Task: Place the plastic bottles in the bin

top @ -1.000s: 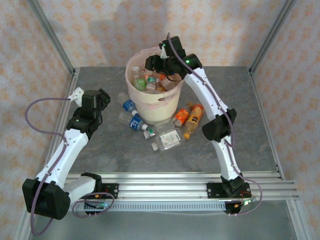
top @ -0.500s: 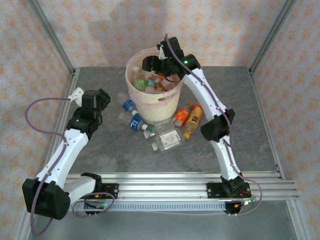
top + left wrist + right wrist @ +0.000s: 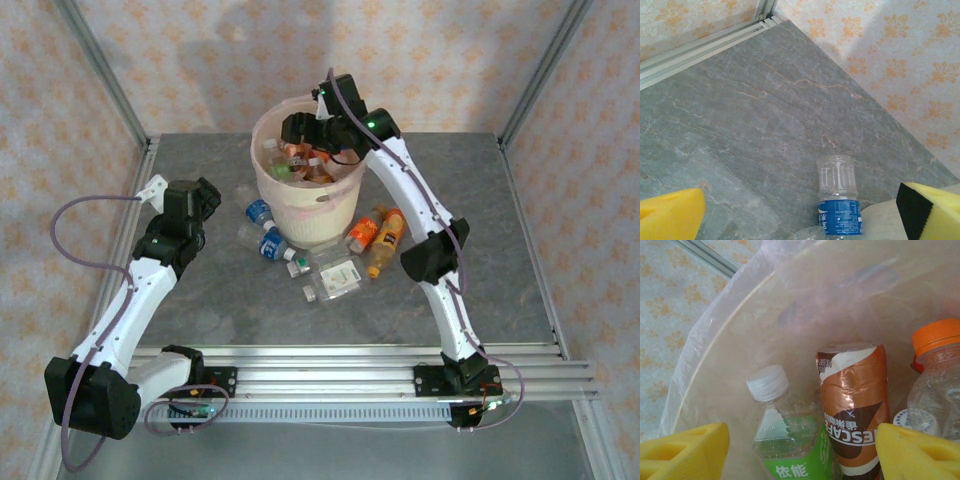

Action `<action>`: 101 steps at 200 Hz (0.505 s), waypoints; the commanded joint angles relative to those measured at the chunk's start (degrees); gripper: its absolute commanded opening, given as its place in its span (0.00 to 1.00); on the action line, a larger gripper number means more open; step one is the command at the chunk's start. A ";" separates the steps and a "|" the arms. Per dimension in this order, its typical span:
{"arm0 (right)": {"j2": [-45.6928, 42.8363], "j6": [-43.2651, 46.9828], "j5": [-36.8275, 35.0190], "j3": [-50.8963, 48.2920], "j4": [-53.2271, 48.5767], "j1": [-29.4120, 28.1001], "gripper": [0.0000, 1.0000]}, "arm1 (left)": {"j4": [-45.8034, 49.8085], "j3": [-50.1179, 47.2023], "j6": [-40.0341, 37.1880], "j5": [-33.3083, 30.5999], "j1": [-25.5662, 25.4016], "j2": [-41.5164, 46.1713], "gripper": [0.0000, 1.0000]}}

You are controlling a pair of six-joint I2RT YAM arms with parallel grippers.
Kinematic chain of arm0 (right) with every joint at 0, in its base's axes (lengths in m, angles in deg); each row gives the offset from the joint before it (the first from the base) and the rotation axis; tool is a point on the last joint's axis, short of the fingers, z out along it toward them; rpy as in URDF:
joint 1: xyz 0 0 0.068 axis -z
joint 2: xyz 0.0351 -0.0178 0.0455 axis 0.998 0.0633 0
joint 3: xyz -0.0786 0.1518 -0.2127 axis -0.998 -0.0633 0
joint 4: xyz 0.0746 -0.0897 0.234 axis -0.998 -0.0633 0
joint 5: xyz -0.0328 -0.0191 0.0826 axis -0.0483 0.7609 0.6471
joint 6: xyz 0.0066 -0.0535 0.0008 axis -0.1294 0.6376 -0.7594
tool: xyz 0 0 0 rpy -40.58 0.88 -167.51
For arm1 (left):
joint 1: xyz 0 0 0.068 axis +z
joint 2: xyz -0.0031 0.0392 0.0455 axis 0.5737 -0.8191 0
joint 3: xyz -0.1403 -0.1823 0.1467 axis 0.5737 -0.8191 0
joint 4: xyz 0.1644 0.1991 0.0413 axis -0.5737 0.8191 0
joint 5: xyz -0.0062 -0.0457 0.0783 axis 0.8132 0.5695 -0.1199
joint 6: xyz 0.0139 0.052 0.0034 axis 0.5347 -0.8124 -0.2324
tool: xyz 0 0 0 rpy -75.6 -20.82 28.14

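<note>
Right fingers [image 3: 685,450] spread wide, gripping nothing, hanging just inside the bin [image 3: 300,210]. Between them, down in the pink liner, a green-labelled bottle [image 3: 785,440] with a white cap stands beside a brown coffee bottle [image 3: 855,405]. An orange-capped bottle [image 3: 935,380] sits just past the finger on the right of that wrist view.

Over to the other arm: left fingers [image 3: 670,215] also wide apart and empty, above the worktop [image 3: 750,115]. A blue-labelled bottle [image 3: 839,200] lies on its side ahead of the gap, closer to the right-side finger, touching neither.

More bottles lie on the worktop by the bin's near side, two orange ones [image 3: 378,232] and some clear ones [image 3: 335,275].
</note>
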 commanded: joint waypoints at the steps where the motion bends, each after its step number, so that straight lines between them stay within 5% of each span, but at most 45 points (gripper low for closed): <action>1: -4.53 1.66 -2.32 2.13 -1.94 -0.76 0.77 | 0.61 1.59 0.22 -0.31 0.61 -0.25 1.00; 101: -14.30 7.31 -13.60 -0.69 -11.43 -0.85 0.76 | 1.66 1.07 -0.24 -1.68 0.62 1.42 1.00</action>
